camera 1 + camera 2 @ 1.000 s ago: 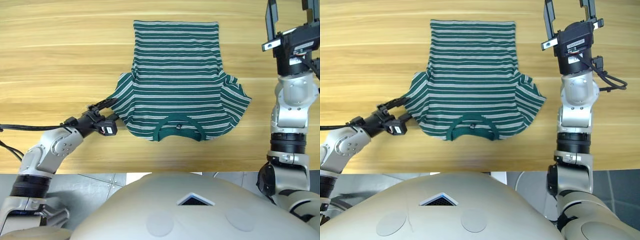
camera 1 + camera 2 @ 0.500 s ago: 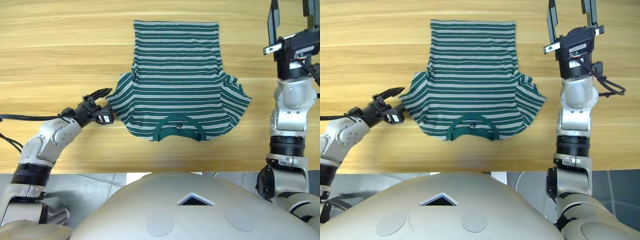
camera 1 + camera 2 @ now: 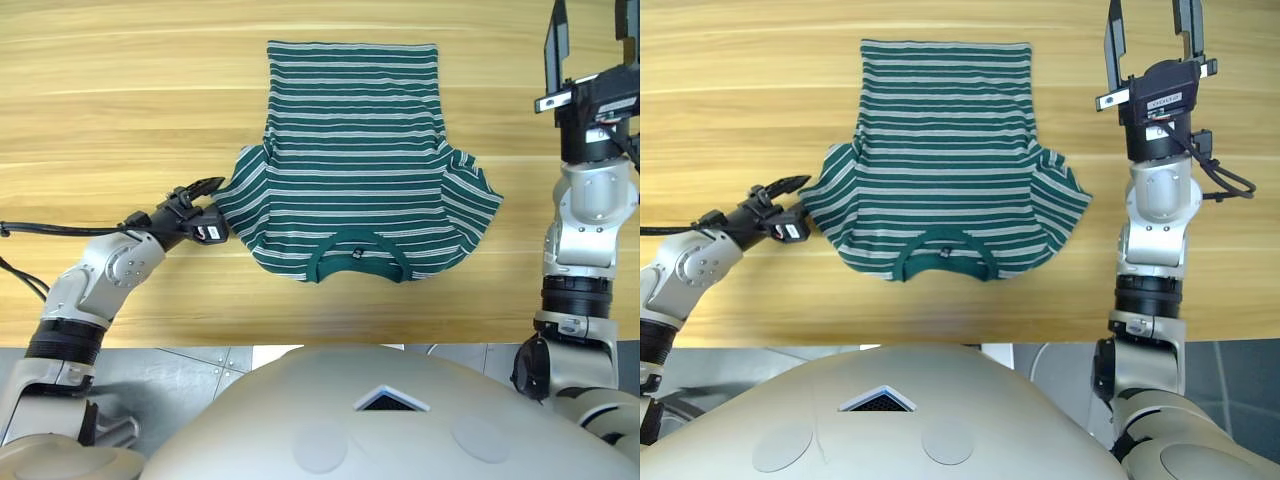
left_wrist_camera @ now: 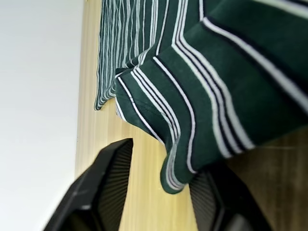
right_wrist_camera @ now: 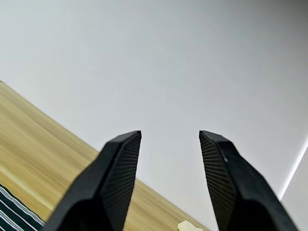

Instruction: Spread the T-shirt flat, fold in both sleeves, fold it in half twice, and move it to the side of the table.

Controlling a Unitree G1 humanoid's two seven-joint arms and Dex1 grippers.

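Observation:
A green T-shirt (image 3: 352, 160) with white stripes lies on the wooden table (image 3: 120, 100), collar toward me and hem at the far side. Both sleeves are spread out to the sides. My left gripper (image 3: 208, 196) is open at the edge of the left sleeve (image 3: 238, 190); in the left wrist view the sleeve hem (image 4: 178, 168) hangs between the two black fingers (image 4: 103, 187), one on the left and one on the right. My right gripper (image 3: 1150, 30) is open, raised and pointing up over the table to the right of the shirt, holding nothing.
Bare wood stretches left of the shirt and along the near edge (image 3: 150, 335). Beyond the near edge is grey floor (image 3: 190, 365).
My left gripper let go of the left sleeve, opened, and now sits at the sleeve edge again. The right gripper sank a little and drifted right. The shirt stayed put.

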